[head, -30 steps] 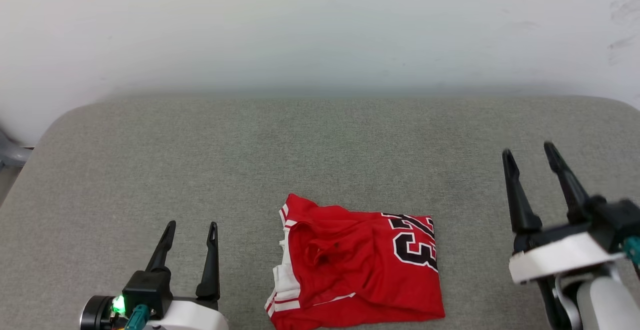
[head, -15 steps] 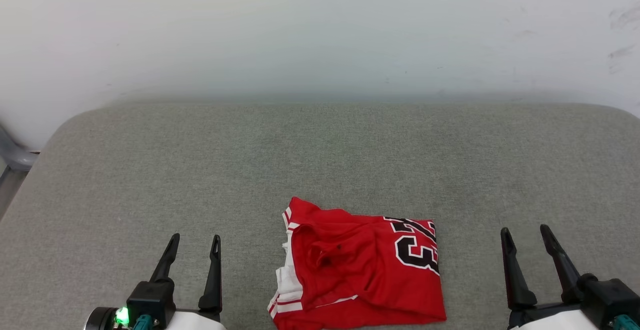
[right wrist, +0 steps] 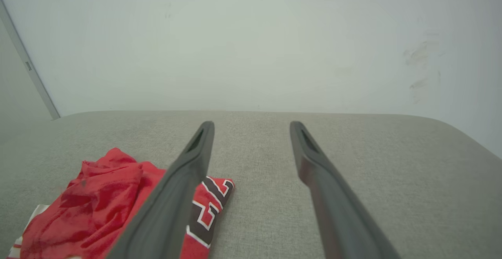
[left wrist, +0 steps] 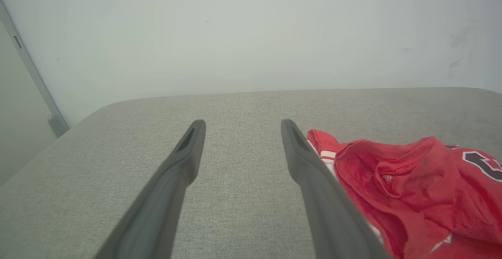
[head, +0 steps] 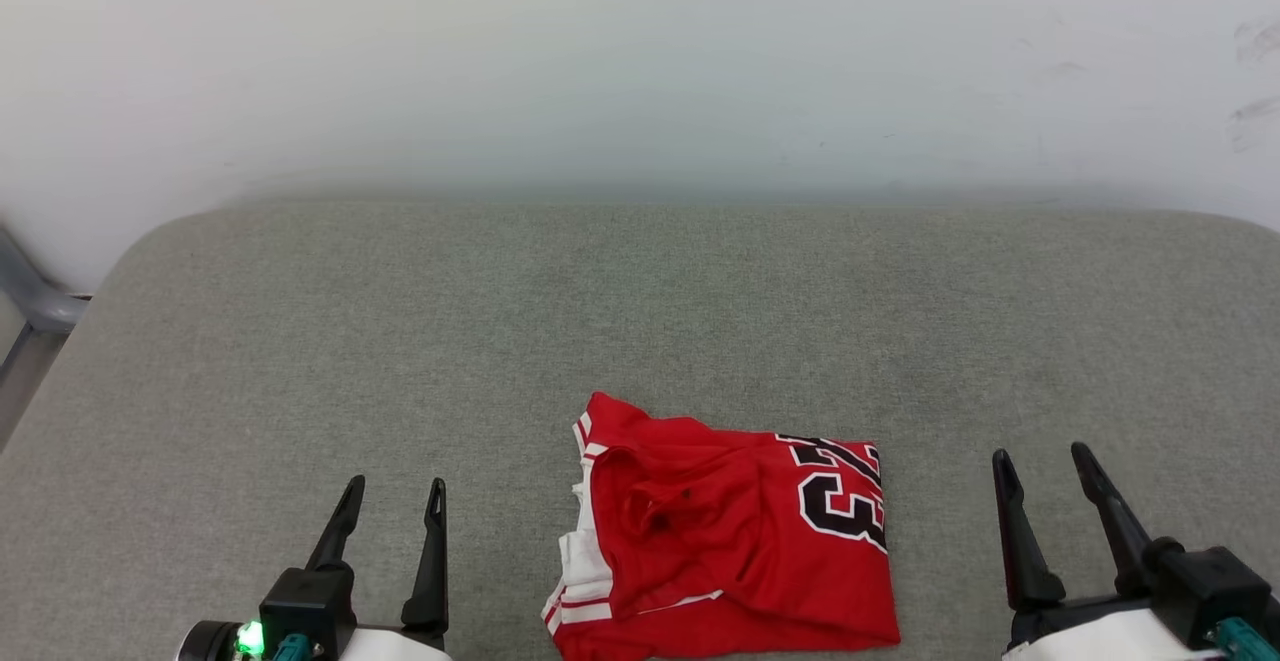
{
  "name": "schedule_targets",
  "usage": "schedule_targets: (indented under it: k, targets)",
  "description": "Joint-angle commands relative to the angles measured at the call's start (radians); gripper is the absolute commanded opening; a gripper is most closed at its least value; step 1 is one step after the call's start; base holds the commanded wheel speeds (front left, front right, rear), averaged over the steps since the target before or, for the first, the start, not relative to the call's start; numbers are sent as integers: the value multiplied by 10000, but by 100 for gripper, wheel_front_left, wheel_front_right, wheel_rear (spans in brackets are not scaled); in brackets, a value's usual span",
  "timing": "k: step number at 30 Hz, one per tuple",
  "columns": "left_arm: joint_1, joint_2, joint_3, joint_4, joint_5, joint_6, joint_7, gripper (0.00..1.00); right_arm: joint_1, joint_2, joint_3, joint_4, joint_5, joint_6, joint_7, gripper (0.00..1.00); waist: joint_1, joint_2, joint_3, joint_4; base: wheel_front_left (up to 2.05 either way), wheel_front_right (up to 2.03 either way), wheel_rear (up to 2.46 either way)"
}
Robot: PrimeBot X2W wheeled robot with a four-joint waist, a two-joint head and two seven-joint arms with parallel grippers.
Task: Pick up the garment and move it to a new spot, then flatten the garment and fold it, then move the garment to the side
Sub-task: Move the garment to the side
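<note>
Red jersey [head: 730, 551] roughly folded on grey padded surface [head: 640, 301].
Left gripper [head: 396, 486] and right gripper [head: 1040, 456] flank it, jaws apart, empty, not touching.

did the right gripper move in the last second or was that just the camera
Yes. The right gripper pulled back toward the robot: its fingertips stood well beyond the far edge of the garment, and now sit about level with it.

1 garment [head: 720, 541], 1 grey pad [head: 640, 321], 2 end effectors (left [head: 397, 483], right [head: 1040, 452])
</note>
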Motion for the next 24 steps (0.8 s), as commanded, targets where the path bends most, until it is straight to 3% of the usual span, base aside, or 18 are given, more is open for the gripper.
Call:
schedule_targets:
  k: [1,6,7,10,19,24]
  targets:
    - [-32,-11,5,20,-16,14,-21,100,-231,25,-26,-53,-94,-9,-15,100,0,0,13,22,0,0,0]
    - [-137,-15,-63,79,-38,-34,-21,100,-1003,-416,-64,-152,-26,-9,-15,100,0,0,84,129,0,0,0]
    - [-182,-16,-77,101,-50,-33,-21,100,-1738,-899,48,-38,137,-9,20,100,0,0,128,196,0,0,0]
    - [-200,-18,-83,115,-61,-34,-21,100,-2498,-1539,523,95,459,-7,672,100,0,0,194,250,0,0,0]
    - [-425,-28,-156,96,-91,-10,-21,100,-4151,-3614,3087,550,3024,-9,5733,100,0,0,602,412,0,0,0]
    - [-642,-35,-215,85,-148,5,-21,100,-4317,-4228,3826,976,4908,-9,8435,100,0,0,876,542,0,0,0]
